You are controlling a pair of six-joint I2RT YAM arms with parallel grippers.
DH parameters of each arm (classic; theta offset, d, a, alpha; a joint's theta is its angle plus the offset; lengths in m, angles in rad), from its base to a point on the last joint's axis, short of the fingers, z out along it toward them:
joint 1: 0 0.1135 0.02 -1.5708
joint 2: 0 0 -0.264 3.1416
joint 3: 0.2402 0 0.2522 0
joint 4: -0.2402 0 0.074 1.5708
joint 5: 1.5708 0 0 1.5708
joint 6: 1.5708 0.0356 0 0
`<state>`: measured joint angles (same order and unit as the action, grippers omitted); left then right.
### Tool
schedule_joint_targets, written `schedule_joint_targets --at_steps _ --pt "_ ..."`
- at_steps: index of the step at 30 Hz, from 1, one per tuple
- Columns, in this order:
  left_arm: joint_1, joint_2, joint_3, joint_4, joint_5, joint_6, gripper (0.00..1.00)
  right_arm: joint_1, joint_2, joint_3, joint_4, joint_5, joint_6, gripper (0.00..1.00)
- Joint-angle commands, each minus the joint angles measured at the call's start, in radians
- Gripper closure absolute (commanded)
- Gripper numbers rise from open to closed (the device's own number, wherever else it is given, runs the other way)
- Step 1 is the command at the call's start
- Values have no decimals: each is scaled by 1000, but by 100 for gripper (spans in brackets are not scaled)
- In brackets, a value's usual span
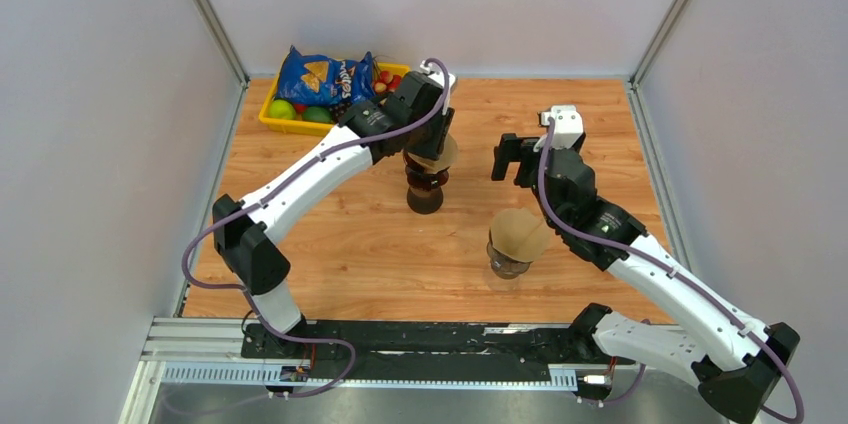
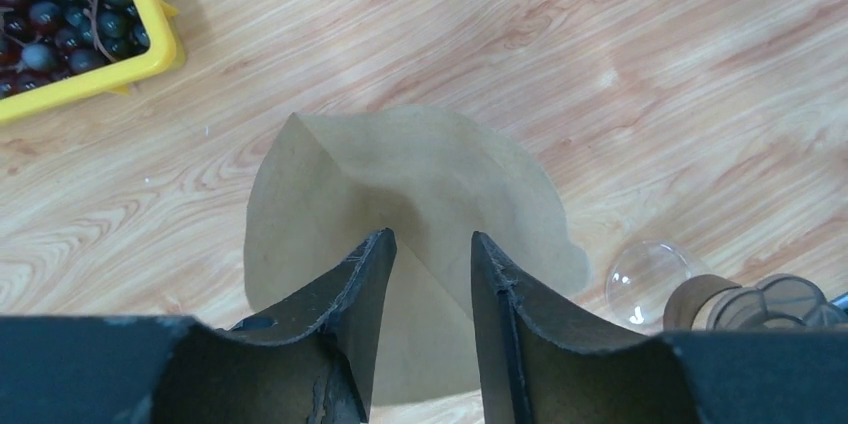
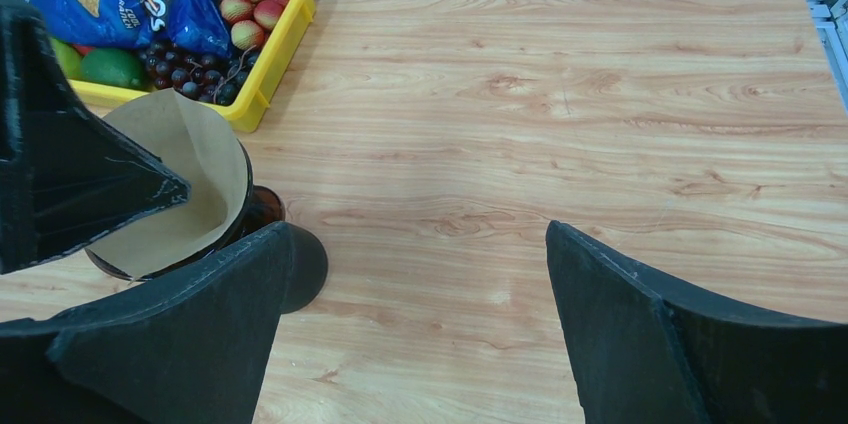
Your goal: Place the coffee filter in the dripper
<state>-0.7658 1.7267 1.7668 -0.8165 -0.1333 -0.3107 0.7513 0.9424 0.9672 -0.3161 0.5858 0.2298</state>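
Note:
A brown paper coffee filter [image 1: 443, 153] sits opened as a cone in the dark brown glass dripper [image 1: 425, 190] at mid-table. In the right wrist view the filter [image 3: 195, 159] lines the dripper [image 3: 268, 212]. My left gripper [image 1: 431, 144] hangs right over it. In the left wrist view its fingers [image 2: 430, 236] stand a little apart above the filter [image 2: 420, 164], with a fold of paper showing in the gap. My right gripper [image 1: 513, 159] is wide open and empty to the right of the dripper, over bare wood [image 3: 418, 234].
A second brown filter [image 1: 519, 233] rests on a clear glass vessel [image 1: 506, 265] under my right arm. A yellow tray [image 1: 272, 125] with fruit and a blue chip bag [image 1: 322, 74] stands at the back left. White walls enclose the table.

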Motion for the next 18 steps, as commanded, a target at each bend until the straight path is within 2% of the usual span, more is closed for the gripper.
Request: schedule_joint_targets --at_steps 1,3,5,6,7,10,15,17,18 --pt "-5 -94 44 27 -7 24 53 -3 -25 1 33 18 8 0" --pt "-4 -119 41 41 -20 23 43 -3 -28 1 34 27 11 0" --pt "-5 -158 20 65 -42 17 25 -3 -33 1 33 46 16 0" --pt "-5 -174 12 76 -50 18 6 -3 -37 0 33 62 19 0" --pt "-5 -214 -11 107 -67 18 2 -3 -43 -2 34 79 25 0" --pt "-4 -316 -74 189 -123 23 0 -3 -68 -8 33 134 38 0" --pt "8 -517 -240 303 -333 11 0 -26 -118 -24 32 309 71 0" --pt "55 -573 -308 312 -362 -23 0 -58 -143 -29 30 343 81 0" --pt "113 -589 -334 311 -352 -36 0 -79 -157 -31 31 350 83 0"
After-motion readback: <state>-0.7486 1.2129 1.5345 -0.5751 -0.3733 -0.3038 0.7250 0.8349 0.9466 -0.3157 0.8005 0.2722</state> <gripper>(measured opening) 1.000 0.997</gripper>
